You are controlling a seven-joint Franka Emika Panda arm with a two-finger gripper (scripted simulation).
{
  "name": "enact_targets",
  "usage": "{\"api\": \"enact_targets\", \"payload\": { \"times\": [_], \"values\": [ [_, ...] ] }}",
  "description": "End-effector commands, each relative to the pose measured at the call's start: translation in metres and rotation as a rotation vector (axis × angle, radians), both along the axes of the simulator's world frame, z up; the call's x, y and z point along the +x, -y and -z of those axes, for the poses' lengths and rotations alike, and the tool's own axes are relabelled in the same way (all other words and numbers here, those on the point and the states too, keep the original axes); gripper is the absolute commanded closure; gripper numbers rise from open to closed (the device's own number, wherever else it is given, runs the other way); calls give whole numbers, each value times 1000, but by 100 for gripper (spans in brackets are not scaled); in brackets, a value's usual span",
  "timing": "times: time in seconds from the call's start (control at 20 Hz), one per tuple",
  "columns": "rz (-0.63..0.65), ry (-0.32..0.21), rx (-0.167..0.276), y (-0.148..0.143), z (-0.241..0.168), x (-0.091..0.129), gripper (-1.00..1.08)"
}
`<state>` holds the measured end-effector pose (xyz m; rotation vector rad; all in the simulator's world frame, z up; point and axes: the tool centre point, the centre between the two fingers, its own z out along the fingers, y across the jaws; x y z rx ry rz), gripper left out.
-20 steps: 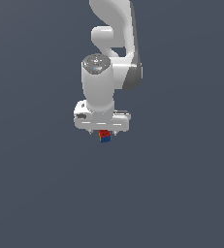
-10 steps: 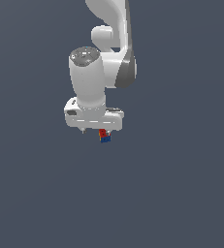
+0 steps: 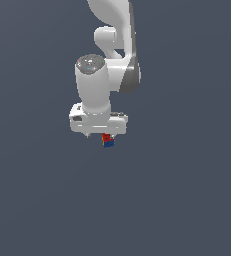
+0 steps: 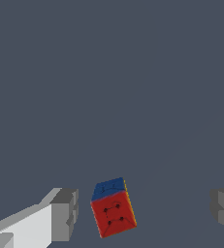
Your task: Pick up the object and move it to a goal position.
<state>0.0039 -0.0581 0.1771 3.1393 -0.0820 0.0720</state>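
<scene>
In the exterior view the white arm (image 3: 112, 45) is moving toward the frame's right, a bit back from where it was a moment ago, and the gripper (image 3: 103, 136) sits just left of the middle. The object (image 3: 107, 140), a tiny red and blue cube, is poking out right under it, near the frame's center. In the wrist view the fingers (image 4: 65, 213) are standing wide apart, released, with the cube loose between them and touching neither. So the pick-up is probably not done yet.
</scene>
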Motion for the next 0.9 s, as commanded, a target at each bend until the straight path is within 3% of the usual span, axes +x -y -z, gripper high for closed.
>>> {"api": "enact_targets", "payload": {
  "times": [0.0,0.55,0.85],
  "values": [
    [-28,-5,-2,-2,11,-7,-92],
    [-218,-36,-6,-16,74,-60,-92],
    [-275,-44,-5,-20,91,-77,-92]
  ]
}}
